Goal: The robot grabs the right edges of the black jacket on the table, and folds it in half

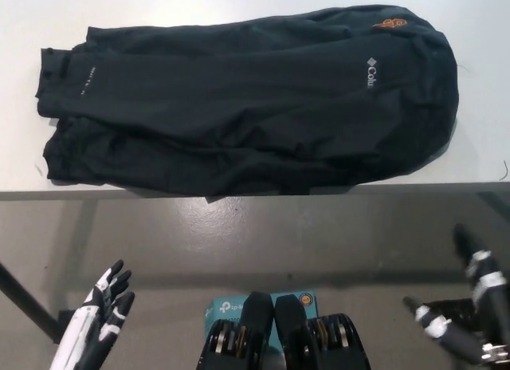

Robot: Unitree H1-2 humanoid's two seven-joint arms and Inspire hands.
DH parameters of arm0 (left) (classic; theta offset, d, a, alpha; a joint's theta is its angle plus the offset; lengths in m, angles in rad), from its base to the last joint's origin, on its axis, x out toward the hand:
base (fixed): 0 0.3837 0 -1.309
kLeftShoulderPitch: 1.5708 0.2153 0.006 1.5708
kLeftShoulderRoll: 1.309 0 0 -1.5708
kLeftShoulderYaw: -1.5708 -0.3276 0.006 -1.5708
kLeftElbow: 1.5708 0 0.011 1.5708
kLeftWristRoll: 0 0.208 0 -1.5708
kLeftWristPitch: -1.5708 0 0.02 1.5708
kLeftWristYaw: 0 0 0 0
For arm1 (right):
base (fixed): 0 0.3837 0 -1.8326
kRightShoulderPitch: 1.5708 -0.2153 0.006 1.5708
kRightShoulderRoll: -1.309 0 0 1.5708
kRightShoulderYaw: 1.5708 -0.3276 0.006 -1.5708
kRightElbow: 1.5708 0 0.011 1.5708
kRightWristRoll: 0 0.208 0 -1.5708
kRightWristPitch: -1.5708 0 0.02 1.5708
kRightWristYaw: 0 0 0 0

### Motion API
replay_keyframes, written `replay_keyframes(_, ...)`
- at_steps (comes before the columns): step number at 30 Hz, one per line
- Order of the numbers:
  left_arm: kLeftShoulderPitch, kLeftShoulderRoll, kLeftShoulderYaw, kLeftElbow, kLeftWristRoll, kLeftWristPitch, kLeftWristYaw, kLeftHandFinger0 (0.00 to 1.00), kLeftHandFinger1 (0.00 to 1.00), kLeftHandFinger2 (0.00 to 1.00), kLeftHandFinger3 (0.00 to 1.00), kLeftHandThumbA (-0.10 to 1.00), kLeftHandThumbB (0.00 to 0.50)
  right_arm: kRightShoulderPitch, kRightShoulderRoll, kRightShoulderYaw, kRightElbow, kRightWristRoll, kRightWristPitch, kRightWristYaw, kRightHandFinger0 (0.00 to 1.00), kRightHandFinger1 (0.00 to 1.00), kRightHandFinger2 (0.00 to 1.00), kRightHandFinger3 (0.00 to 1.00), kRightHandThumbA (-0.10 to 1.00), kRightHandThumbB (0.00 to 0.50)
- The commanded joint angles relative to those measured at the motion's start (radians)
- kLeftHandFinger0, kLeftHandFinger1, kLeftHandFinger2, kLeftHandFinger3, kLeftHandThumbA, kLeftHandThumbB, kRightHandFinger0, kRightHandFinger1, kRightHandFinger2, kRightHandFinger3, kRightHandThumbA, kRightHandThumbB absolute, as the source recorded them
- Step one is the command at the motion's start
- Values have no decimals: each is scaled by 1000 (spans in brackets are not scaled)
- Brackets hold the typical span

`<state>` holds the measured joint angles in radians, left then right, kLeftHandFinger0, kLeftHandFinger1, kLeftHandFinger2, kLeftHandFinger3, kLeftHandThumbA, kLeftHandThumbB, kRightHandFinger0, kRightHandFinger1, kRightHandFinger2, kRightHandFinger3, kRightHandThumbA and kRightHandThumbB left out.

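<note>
Black jacket point(247, 99) lies on table point(478, 83), well apart from both hands' fingers point(111, 286).

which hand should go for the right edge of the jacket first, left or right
Right, probably. The right hand hangs low at the picture's right, below the jacket's right end near the white logo. The left hand, fingers apart, is at the far lower left. Neither touches the jacket yet.
</note>
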<state>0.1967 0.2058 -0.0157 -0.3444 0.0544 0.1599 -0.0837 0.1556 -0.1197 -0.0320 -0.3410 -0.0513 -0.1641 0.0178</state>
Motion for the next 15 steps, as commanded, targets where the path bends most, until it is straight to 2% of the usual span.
replay_keyframes(1, -43, 4, -16, -89, 34, 7, -11, 1000, 1000, 1000, 1000, 855, 23, -143, -56, -129, -255, 167, 220, -60, 1000, 1000, 1000, 1000, 861, 231)
replay_keyframes(2, -49, 3, -17, -97, 44, 17, -8, 1000, 1000, 1000, 1000, 846, 14, -189, -73, -152, -263, 177, 264, -62, 1000, 1000, 1000, 1000, 867, 226)
replay_keyframes(3, -52, 1, -19, -101, 45, 24, -8, 1000, 1000, 1000, 1000, 833, 8, -236, -90, -178, -269, 191, 324, -68, 1000, 1000, 1000, 1000, 880, 250)
replay_keyframes(4, -56, 1, -21, -98, 48, 17, -7, 1000, 1000, 1000, 1000, 828, 0, -287, -99, -203, -275, 226, 391, -81, 1000, 1000, 1000, 1000, 834, 229)
replay_keyframes(5, -52, 1, -22, -100, 49, 18, -8, 1000, 1000, 1000, 1000, 827, 0, -289, -99, -208, -279, 231, 402, -81, 1000, 1000, 1000, 1000, 832, 229)
replay_keyframes(6, -58, -5, -27, -95, 57, 20, -3, 1000, 1000, 1000, 1000, 828, 0, -377, -132, -252, -245, 333, 481, -94, 1000, 1000, 1000, 1000, 824, 206)
replay_keyframes(7, -61, -8, -29, -89, 56, 18, 0, 1000, 1000, 1000, 1000, 826, 0, -420, -143, -273, -220, 381, 512, -97, 1000, 1000, 1000, 1000, 827, 206)
replay_keyframes(8, -57, -12, -28, -83, 51, 11, 2, 1000, 1000, 1000, 1000, 825, 0, -459, -163, -287, -187, 416, 544, -87, 1000, 1000, 1000, 1000, 878, 213)
replay_keyframes(10, -32, -9, -23, -69, 44, -12, 4, 1000, 1000, 1000, 1000, 830, 0, -539, -175, -309, -91, 469, 598, -66, 1000, 1000, 1000, 1000, 920, 248)
replay_keyframes(11, -17, -5, -20, -64, 42, -23, 4, 1000, 1000, 1000, 1000, 826, 0, -601, -180, -325, 0, 529, 632, -65, 1000, 1000, 1000, 1000, 912, 231)
replay_keyframes(13, 3, -4, -16, -59, 38, -29, 5, 1000, 1000, 1000, 1000, 808, 0, -682, -179, -338, 148, 591, 634, -80, 1000, 1000, 1000, 1000, 859, 197)
replay_keyframes(15, 18, -3, -12, -60, 35, -31, 7, 1000, 1000, 1000, 1000, 802, 0, -728, -184, -337, 236, 604, 634, -70, 1000, 1000, 1000, 1000, 875, 195)
